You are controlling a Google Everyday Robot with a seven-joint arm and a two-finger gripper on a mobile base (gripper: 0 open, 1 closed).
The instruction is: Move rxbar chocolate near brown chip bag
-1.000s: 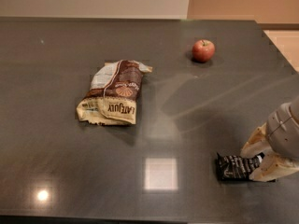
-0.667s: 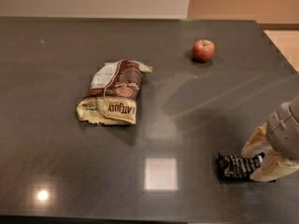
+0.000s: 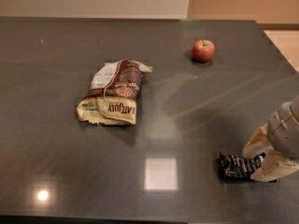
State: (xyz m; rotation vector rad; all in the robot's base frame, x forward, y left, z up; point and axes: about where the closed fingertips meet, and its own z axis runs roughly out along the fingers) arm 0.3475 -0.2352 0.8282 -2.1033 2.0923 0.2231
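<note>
Rxbar chocolate (image 3: 233,166), a small flat black wrapper with white lettering, lies at the near right of the table with the gripper on it.
Dark grey glossy table (image 3: 70,171) bears all items. Wrinkled brown-and-cream chip bag (image 3: 114,92) lies left of centre, well apart from the bar. Cream-coloured gripper (image 3: 251,165) sits low at the bar's right end, touching it; it has just closed on it. Round red apple (image 3: 203,50) lies at the far right, off the route. Judgement: confirm a firm hold, lift just off the surface, carry leftward, set down just beside the bag without nudging it.
</note>
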